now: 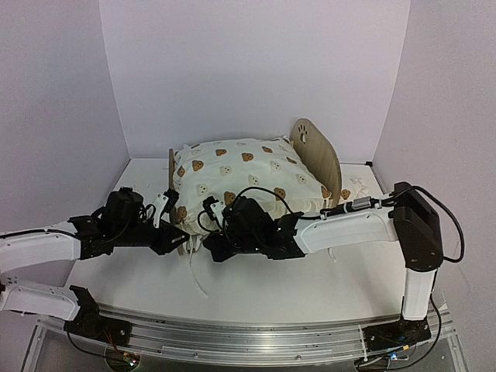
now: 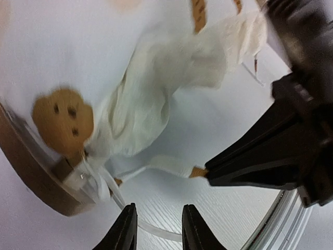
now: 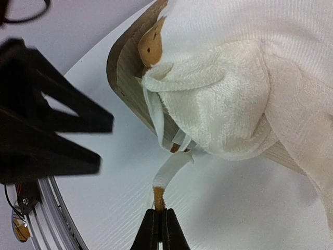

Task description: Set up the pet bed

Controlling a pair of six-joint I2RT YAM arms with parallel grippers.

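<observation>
The pet bed (image 1: 314, 151) stands mid-table, a light-wood frame with a rounded end board and a cream bear-print duvet (image 1: 248, 174) piled on it. Its near corner hangs over the frame's near board (image 3: 122, 67). My right gripper (image 3: 158, 221) is shut on the brown tip of a white tie string (image 3: 169, 172) that comes from that corner; in the top view the gripper (image 1: 215, 249) is just in front of the bed. My left gripper (image 2: 158, 229) is open above the table, with another tie string (image 2: 161, 232) lying between its fingers, beside the bed's near left corner (image 1: 172, 232).
The white table (image 1: 256, 287) extends to the metal rail (image 1: 248, 329) at the near edge. The two grippers are close together in front of the bed; the right gripper shows in the left wrist view (image 2: 276, 156). Walls enclose the back and sides.
</observation>
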